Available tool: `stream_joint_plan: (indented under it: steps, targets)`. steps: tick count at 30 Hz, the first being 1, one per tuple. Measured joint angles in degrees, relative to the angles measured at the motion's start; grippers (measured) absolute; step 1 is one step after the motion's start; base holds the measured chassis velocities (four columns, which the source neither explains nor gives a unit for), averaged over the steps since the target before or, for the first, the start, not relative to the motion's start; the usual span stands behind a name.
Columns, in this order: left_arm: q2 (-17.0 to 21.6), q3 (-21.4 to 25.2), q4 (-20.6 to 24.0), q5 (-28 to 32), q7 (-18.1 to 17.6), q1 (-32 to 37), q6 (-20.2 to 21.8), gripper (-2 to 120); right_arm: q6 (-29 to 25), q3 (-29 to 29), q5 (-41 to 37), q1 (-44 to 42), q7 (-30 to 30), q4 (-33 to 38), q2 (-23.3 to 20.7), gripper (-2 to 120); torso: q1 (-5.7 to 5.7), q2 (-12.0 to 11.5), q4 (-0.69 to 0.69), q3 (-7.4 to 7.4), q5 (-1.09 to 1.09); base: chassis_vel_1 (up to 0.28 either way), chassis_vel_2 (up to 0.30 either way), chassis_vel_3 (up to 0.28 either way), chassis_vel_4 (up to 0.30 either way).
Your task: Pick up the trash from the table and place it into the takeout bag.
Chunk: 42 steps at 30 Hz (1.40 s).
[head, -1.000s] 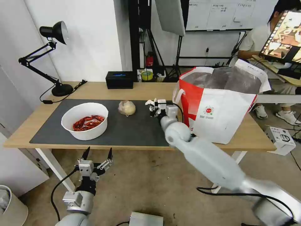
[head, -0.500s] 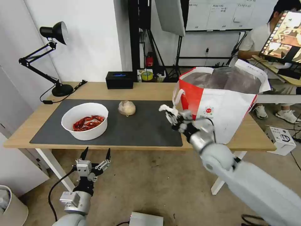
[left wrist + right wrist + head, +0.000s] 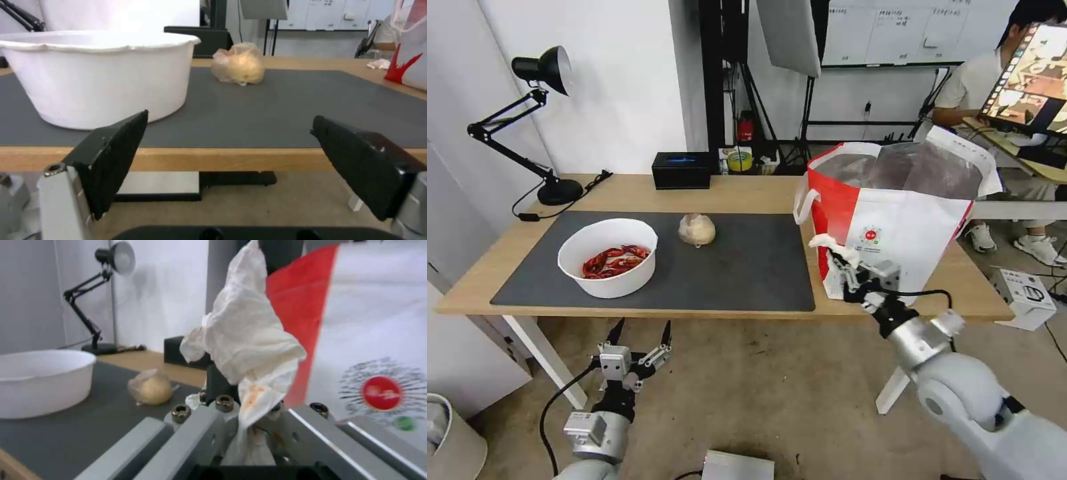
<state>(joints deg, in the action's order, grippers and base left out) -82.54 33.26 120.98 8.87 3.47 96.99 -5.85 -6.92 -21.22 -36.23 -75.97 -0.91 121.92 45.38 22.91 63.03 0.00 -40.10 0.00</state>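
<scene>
My right gripper (image 3: 847, 263) is shut on the crumpled white tissue (image 3: 832, 245), holding it up against the red front-left corner of the takeout bag (image 3: 907, 233), below its rim. In the right wrist view the tissue (image 3: 249, 336) stands up between the jaws of the right gripper (image 3: 242, 400), with the bag (image 3: 373, 323) just behind. On the table's (image 3: 640, 193) dark mat (image 3: 747, 267) sit the white bowl of red shells (image 3: 607, 257) and the beige wrapped lump (image 3: 697, 229). My left gripper (image 3: 639, 333) is held open in front of the table's front edge, facing the bowl (image 3: 98, 73) and lump (image 3: 238, 65).
A black tissue box (image 3: 681, 169) stands at the table's back edge. A black desk lamp (image 3: 540, 120) with its cable occupies the back left corner. A white box (image 3: 1024, 297) lies on the floor to the right, and a bin (image 3: 447, 440) at the lower left.
My right gripper has carried the tissue off the mat, to the right and toward the front edge, ending at the bag's front-left corner. The left arm has barely shifted.
</scene>
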Motion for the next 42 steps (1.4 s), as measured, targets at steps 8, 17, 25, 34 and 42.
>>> stream_joint_plan:
  steps: [8, 17, 25, 34, 42]
  targets:
    - [1.01, 0.4, 0.93, 0.64, -0.02, 0.57, 0.0, 100, -1.6, -8.7, -0.09, -6.2, 1.46, 3.78, 4.27, 0, 0.0, 0.0, 0.0, 0.0, 0.0, 0.0, 0.0, 0.0, 0.0]
    - [1.42, -0.16, 1.3, 1.23, -0.03, 0.45, 0.0, 100, -1.94, -14.71, -4.26, -5.93, -0.8, 6.3, 6.79, 0, 0.0, 0.0, 0.0, 0.0, 0.0, 0.0, 0.0, 0.0, 0.0]
    - [1.32, -1.01, 0.36, 1.22, -0.02, -0.9, -0.02, 100, 0.79, -17.82, -10.89, -0.35, -6.94, 4.39, 0.62, 0, 0.0, -0.01, 0.0, -0.01, 0.0, 0.0, 0.0, 0.0, 0.0]
    - [1.14, -0.92, -0.51, 1.26, -0.04, -1.72, -0.09, 100, 7.78, -15.66, -18.91, 11.92, -12.74, -3.28, -9.79, 0, 0.01, -0.01, 0.01, -0.01, 0.0, 0.0, 0.0, 0.0, 0.0]
    - [1.09, -0.94, -0.64, 1.25, -0.01, -2.35, -0.13, 100, 17.62, -9.27, -25.82, 25.86, -15.44, -10.0, -16.87, 0, 0.01, -0.01, 0.0, -0.01, 0.0, 0.0, 0.0, 0.0, 0.0]
